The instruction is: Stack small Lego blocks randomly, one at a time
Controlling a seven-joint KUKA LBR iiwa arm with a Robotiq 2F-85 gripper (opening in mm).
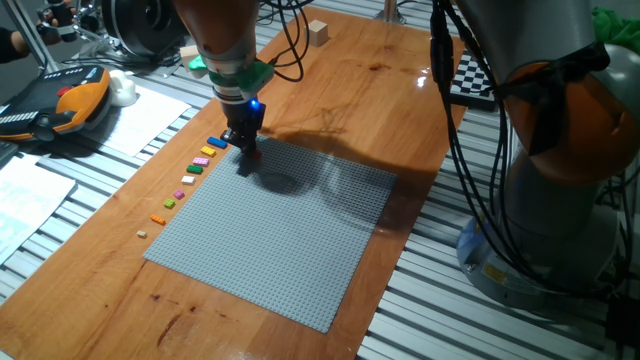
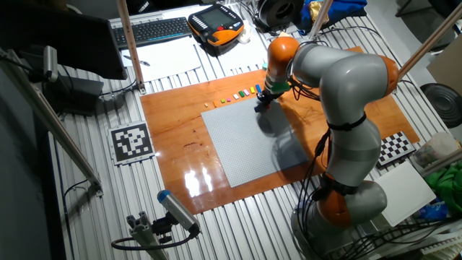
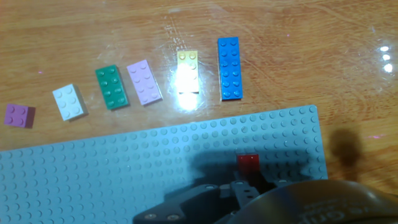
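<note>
The claw (image 1: 245,158) stands low over the far corner of the grey baseplate (image 1: 290,235), close to the edge that faces the row of small bricks. From the hand view a red brick (image 3: 248,163) sits on the baseplate studs right at the tips of the fingers (image 3: 239,186). The fingers are mostly out of sight at the bottom of that picture, so I cannot tell whether they are spread or pinching it.

Beyond the baseplate's edge, on the wooden surface (image 1: 380,90), the other small bricks lie in a line, all apart from one another. Nearest the corner is a long blue brick (image 3: 228,60), then a yellow one (image 3: 187,71) washed out by glare, a pink one (image 3: 144,81), a green one (image 3: 112,87), a white one (image 3: 68,101) and a small purple one (image 3: 19,116). In the fixed view the row runs on with a few more tiny pieces, an orange one (image 1: 157,219) among them.
</note>
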